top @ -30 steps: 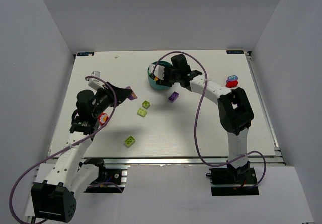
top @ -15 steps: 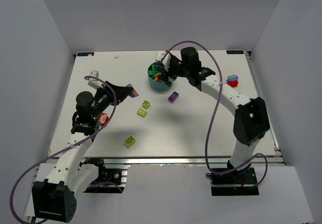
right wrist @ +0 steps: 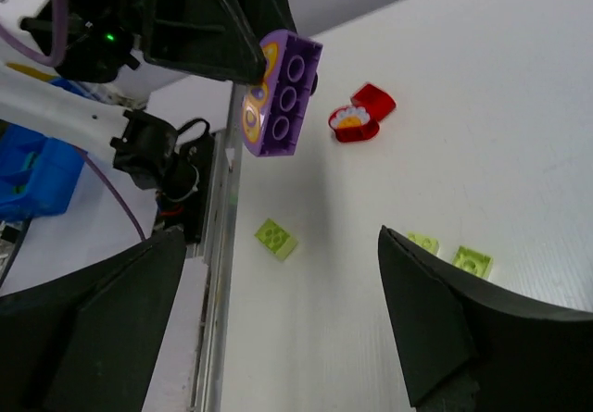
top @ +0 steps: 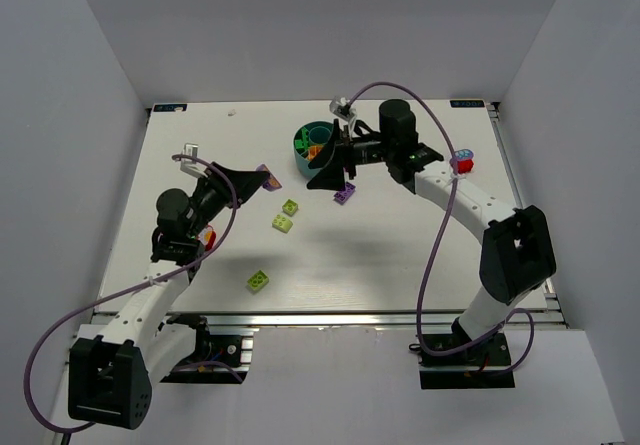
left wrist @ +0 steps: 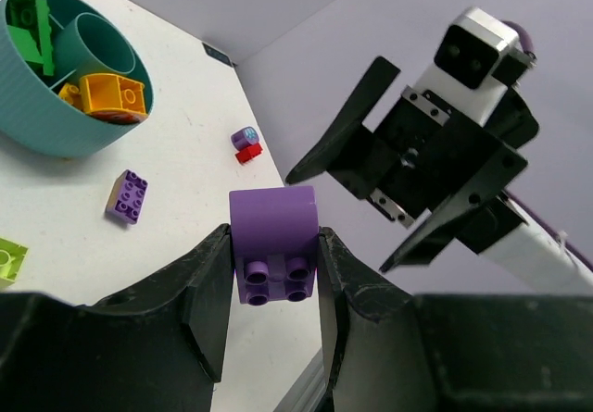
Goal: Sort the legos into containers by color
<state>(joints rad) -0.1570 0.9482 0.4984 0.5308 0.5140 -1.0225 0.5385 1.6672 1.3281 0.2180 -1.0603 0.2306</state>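
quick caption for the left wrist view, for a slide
Left gripper clamps a purple brick, with the teal bowl and a loose purple brick beyond.

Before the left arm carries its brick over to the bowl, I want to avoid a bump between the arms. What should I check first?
1. Left end effector grip: ok. The purple brick is clamped between both fingers.
2. Right end effector empty: ok. Its jaws are wide open with nothing between them.
3. Way to the bowl free: not ok. The right end effector hangs at the bowl's right side.
4. Target compartment known: cannot tell. Only green bricks and orange bricks show inside.
5. Sorting finished otherwise: not ok. A loose purple brick and three lime green bricks lie on the table.
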